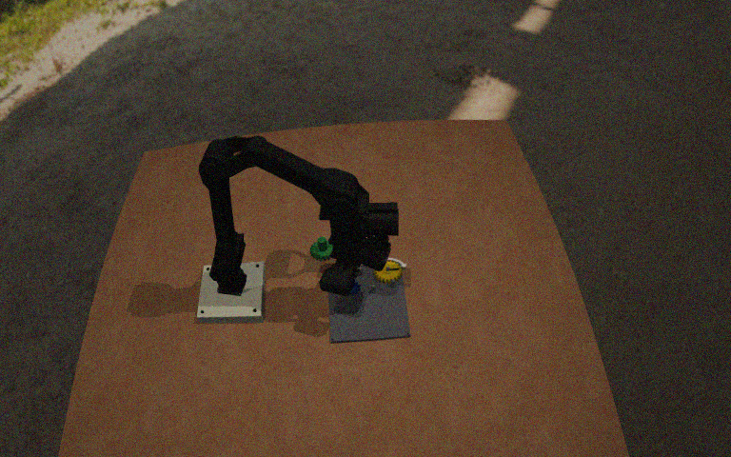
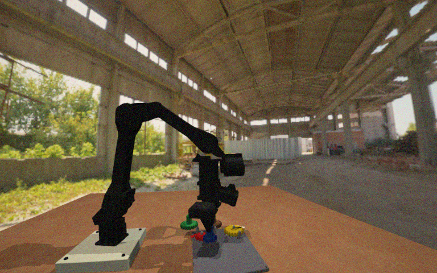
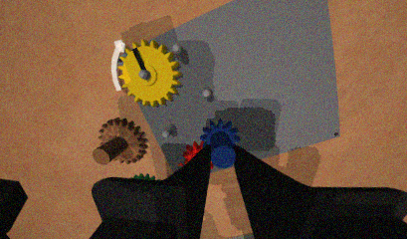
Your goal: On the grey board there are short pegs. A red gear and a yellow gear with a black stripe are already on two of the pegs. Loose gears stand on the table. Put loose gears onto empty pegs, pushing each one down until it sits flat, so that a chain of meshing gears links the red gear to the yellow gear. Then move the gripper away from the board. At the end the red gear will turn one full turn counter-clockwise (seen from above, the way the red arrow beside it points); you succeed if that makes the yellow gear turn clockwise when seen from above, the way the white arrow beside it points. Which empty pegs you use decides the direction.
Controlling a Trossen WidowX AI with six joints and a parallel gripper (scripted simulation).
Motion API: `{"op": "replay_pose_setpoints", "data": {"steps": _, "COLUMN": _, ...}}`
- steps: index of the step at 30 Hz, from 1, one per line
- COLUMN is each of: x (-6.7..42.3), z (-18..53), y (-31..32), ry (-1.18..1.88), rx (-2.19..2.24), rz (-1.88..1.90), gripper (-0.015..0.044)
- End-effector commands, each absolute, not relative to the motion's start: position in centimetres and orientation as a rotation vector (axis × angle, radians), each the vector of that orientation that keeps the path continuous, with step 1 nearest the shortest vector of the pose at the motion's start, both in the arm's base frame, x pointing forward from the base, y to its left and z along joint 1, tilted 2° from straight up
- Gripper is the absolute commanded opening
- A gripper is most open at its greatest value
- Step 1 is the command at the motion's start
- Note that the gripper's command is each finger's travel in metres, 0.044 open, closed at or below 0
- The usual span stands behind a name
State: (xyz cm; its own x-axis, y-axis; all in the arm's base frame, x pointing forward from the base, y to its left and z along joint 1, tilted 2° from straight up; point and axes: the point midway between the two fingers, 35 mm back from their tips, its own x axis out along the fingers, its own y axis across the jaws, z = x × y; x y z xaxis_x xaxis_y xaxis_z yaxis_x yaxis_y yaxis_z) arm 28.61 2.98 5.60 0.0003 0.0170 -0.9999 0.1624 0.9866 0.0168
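My gripper (image 2: 210, 230) (image 3: 221, 149) is shut on the blue gear (image 2: 209, 237) (image 3: 220, 130) by its handle. The gear is over the grey board (image 1: 369, 327) (image 2: 227, 259) (image 3: 290, 60), beside the red gear (image 2: 197, 236) (image 3: 193, 155); its shadow lies apart from it. Any peg under it is hidden. The yellow gear (image 1: 387, 272) (image 2: 233, 231) (image 3: 157, 85) sits on a peg. Bare pegs show in the wrist view: one near the yellow gear (image 3: 160, 92), one mid-board and one nearer the red gear. The brown gear (image 2: 218, 223) (image 3: 136, 144) and green gear (image 1: 321, 249) (image 2: 188, 224) (image 3: 142, 177) stand off the board.
The white arrow (image 3: 114, 67) curves beside the yellow gear. The arm's pale base plate (image 1: 230, 311) (image 2: 92, 259) is left of the board. In the top view the arm covers the red and brown gears.
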Motion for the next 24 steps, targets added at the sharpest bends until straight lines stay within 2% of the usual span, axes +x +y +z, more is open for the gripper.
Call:
{"op": "replay_pose_setpoints", "data": {"steps": 1, "x": 28.52, "z": 5.28, "y": 2.9, "ry": 1.565, "rx": 0.224, "rz": -0.203, "gripper": 0.0}}
{"op": "replay_pose_setpoints", "data": {"steps": 10, "x": 28.61, "z": 5.29, "y": 2.88, "ry": 1.565, "rx": 0.223, "rz": -0.203, "gripper": 0.0}}
{"op": "replay_pose_setpoints", "data": {"steps": 24, "x": 28.51, "z": 5.17, "y": 2.93, "ry": 1.572, "rx": -0.072, "rz": 0.094, "gripper": 0.0}}
